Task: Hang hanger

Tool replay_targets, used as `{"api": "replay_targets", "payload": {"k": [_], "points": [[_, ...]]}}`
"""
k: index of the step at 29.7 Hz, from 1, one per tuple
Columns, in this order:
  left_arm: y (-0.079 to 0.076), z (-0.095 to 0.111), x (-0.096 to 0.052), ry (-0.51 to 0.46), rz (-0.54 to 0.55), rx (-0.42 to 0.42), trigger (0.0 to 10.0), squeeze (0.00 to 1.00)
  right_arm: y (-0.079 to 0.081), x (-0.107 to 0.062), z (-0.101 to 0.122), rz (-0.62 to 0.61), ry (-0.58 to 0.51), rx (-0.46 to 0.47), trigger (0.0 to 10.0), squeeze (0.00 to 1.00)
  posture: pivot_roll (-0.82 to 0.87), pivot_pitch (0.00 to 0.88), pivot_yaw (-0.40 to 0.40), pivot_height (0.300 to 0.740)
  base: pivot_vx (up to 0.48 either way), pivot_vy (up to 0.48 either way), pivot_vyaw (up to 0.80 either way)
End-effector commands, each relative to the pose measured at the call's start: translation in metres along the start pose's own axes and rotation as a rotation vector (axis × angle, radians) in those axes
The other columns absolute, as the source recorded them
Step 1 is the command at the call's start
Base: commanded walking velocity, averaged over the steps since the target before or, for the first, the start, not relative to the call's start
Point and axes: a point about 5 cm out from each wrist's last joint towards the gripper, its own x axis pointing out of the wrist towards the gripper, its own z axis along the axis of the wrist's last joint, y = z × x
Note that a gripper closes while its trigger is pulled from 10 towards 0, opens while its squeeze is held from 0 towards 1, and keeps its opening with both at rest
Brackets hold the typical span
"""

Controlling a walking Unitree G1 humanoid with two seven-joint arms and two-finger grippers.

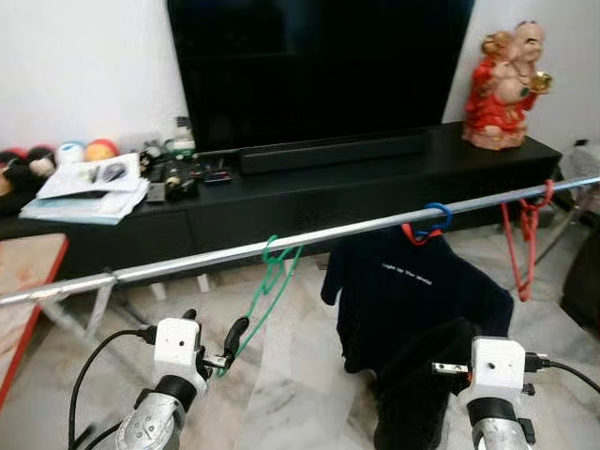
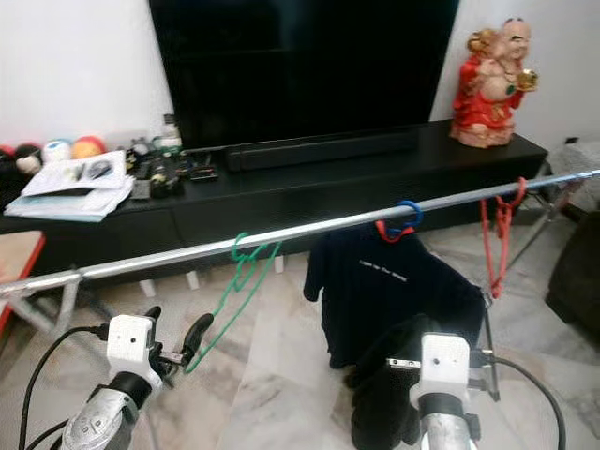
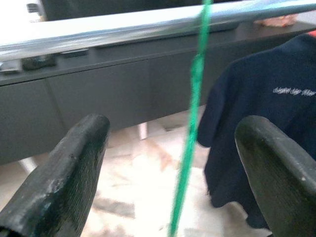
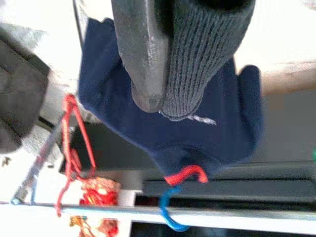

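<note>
A green hanger (image 1: 272, 270) hangs by its hook on the silver rail (image 1: 187, 262), with its lower part swinging toward me. My left gripper (image 1: 212, 330) is open just below the rail; in the left wrist view the green hanger (image 3: 193, 113) runs between the two spread fingers (image 3: 74, 168) without touching them. My right gripper (image 4: 168, 94) is shut on a dark knitted garment (image 1: 422, 375), which drapes over its fingers. Behind it on the rail, a navy T-shirt (image 1: 412, 291) hangs from a red and a blue hook (image 1: 427, 225).
Red hangers (image 1: 525, 234) hang at the rail's right end. Behind the rail stands a low black TV stand (image 1: 309, 187) with a TV (image 1: 319, 66), a red figurine (image 1: 504, 84), papers (image 1: 89, 192) and small clutter. The floor is marble tile (image 1: 300, 375).
</note>
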Motion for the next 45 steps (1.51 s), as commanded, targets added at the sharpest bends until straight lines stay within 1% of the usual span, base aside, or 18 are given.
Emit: {"api": "replay_targets", "payload": {"k": [1,13,16,17,22,24,25,27,28,30,32,34,37,38,40,43,44,45], "points": [[0.004,0.000,-0.002,0.009,0.010,0.005,10.0,0.00,0.003,0.003,0.010,-0.001,-0.042,0.016,10.0,0.00,0.06,0.005,0.029,0.740,0.259,0.000,0.00],[0.004,0.000,-0.002,0.010,0.000,0.002,10.0,0.00,0.004,0.004,0.010,-0.001,-0.040,0.021,10.0,0.00,0.06,0.007,0.030,0.740,0.276,0.000,0.00],[0.001,0.001,-0.002,0.008,-0.021,-0.002,10.0,0.00,0.005,0.004,0.010,0.000,-0.040,0.022,10.0,0.00,0.06,0.007,0.030,0.740,0.250,0.000,0.00],[-0.001,0.000,-0.002,0.024,-0.055,0.002,10.0,0.00,0.005,0.004,0.010,0.000,-0.039,0.022,10.0,0.00,0.07,0.007,0.030,0.740,0.000,0.000,0.00],[-0.007,-0.003,0.000,0.062,-0.111,0.018,10.0,0.00,0.006,0.004,0.010,0.002,-0.039,0.022,10.0,0.00,0.07,0.005,0.030,0.740,0.000,0.000,0.00],[-0.009,-0.002,0.003,0.068,-0.127,0.024,10.0,0.00,0.008,0.004,0.010,0.003,-0.040,0.023,10.0,0.00,0.06,0.003,0.033,0.740,0.000,0.000,0.00],[-0.011,-0.001,0.007,0.070,-0.143,0.025,10.0,0.00,0.009,0.005,0.010,0.003,-0.040,0.026,10.0,0.00,0.06,0.002,0.034,0.740,0.000,0.000,0.00],[-0.012,0.000,0.009,0.070,-0.148,0.025,10.0,0.00,0.010,0.005,0.010,0.003,-0.040,0.026,10.0,0.00,0.06,0.002,0.034,0.740,0.000,0.000,0.00],[-0.013,0.002,0.012,0.069,-0.150,0.025,10.0,0.00,0.010,0.005,0.010,0.004,-0.040,0.028,10.0,0.00,0.06,0.002,0.035,0.740,0.000,0.000,0.00],[-0.013,0.005,0.024,0.082,-0.155,0.062,10.0,0.00,0.010,0.006,0.010,0.006,-0.041,0.027,10.0,0.00,0.06,0.001,0.033,0.740,0.000,0.000,0.00],[-0.013,0.006,0.026,0.088,-0.158,0.066,10.0,0.00,0.009,0.006,0.010,0.006,-0.041,0.026,10.0,0.00,0.06,0.001,0.033,0.740,0.000,0.000,0.00],[-0.012,0.006,0.030,0.103,-0.166,0.091,10.0,0.00,0.008,0.006,0.010,0.003,-0.041,0.023,10.0,0.00,0.05,0.000,0.033,0.740,0.000,0.000,0.00],[-0.011,0.008,0.036,0.116,-0.178,0.093,10.0,0.00,0.007,0.006,0.011,0.000,-0.042,0.021,10.0,0.00,0.05,0.000,0.033,0.740,0.000,0.000,0.00],[-0.011,0.008,0.036,0.116,-0.178,0.093,10.0,0.00,0.007,0.006,0.011,0.000,-0.042,0.021,10.0,0.00,0.05,0.000,0.033,0.740,0.000,0.000,0.00],[-0.011,0.009,0.044,0.140,-0.198,0.097,10.0,0.00,0.008,0.007,0.011,0.001,-0.042,0.021,10.0,0.00,0.05,0.000,0.033,0.740,0.000,0.000,0.00],[-0.012,0.009,0.046,0.145,-0.204,0.102,10.0,0.00,0.009,0.007,0.011,0.001,-0.042,0.022,10.0,0.00,0.05,0.000,0.033,0.740,0.000,0.000,0.00],[-0.013,0.009,0.054,0.158,-0.224,0.119,10.0,0.00,0.010,0.009,0.011,-0.002,-0.044,0.024,10.0,0.00,0.05,0.000,0.045,0.740,0.000,0.000,0.00],[-0.014,0.010,0.058,0.164,-0.228,0.129,10.0,0.00,0.011,0.010,0.011,-0.004,-0.046,0.026,10.0,0.00,0.05,0.000,0.045,0.740,0.000,0.000,0.00]]}}
